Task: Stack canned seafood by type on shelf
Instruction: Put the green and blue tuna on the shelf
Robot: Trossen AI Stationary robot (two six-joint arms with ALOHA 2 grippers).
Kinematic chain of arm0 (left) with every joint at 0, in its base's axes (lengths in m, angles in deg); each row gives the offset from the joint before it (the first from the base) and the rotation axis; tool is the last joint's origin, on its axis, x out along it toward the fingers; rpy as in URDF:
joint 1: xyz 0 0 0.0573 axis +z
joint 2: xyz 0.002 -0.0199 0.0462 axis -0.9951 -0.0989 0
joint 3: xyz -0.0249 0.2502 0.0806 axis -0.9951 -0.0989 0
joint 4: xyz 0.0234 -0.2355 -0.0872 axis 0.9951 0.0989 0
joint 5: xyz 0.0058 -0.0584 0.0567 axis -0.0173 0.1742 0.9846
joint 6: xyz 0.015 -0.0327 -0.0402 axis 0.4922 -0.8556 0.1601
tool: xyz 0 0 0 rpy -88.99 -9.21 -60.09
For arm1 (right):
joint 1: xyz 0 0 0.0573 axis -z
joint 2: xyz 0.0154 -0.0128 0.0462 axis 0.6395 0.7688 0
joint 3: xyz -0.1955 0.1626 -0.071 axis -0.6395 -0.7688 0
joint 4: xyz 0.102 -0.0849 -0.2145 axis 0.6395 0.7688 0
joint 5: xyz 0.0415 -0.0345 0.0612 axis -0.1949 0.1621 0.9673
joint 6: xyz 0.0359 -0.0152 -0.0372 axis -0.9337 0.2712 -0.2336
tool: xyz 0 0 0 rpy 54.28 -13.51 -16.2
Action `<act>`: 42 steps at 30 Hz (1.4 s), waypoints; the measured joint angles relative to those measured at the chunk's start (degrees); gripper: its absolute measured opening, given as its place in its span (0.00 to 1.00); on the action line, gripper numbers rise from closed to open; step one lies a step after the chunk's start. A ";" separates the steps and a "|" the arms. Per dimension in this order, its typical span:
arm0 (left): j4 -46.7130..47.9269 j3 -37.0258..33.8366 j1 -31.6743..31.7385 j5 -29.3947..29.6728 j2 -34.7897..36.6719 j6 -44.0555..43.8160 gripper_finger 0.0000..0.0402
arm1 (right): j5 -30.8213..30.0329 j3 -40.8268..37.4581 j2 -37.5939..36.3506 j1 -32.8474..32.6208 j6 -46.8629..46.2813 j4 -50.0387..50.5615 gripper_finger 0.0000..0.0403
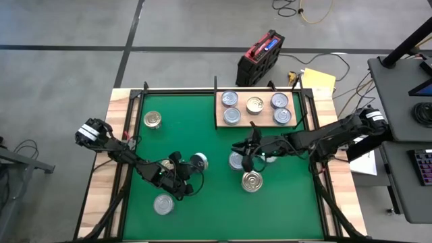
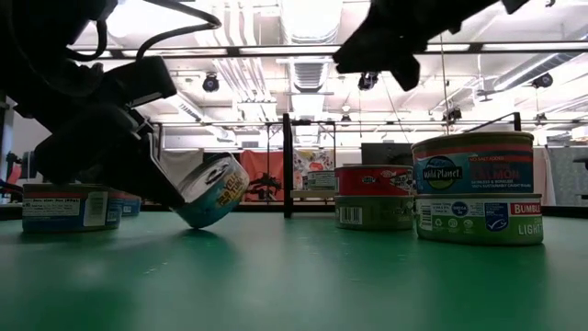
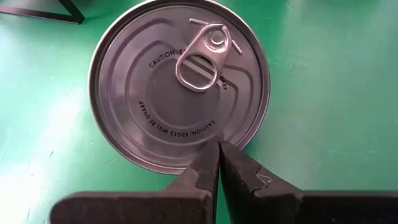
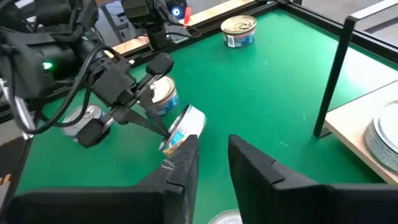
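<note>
Five cans [image 1: 255,106] are laid out on the pale wooden shelf [image 1: 294,125] at the back right of the green desk [image 1: 202,135], four silvery and one gold-lidded in the middle. Several more can be counted off it: one alone at the back left [image 1: 152,119], a tilted can [image 1: 198,160] poked by the clenched left pincer [image 1: 191,166] mid-desk, another tucked under that arm, one near the front left [image 1: 163,203], and several by the right arm. The right pincer [image 1: 248,150] is seen hanging just above them with its fingers slightly parted, nothing held.
</note>
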 joint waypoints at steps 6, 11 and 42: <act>0.01 -0.15 -0.04 0.08 0.00 0.00 0.00 | 0.01 4.71 5.67 0.76 0.23 0.42 0.29; 0.00 -0.20 -0.04 0.07 0.00 0.00 0.00 | -0.02 10.40 10.73 1.13 0.29 5.27 0.38; -0.67 -0.81 -0.14 1.12 0.01 -0.39 0.00 | 2.54 18.53 26.41 2.25 -10.85 4.84 0.81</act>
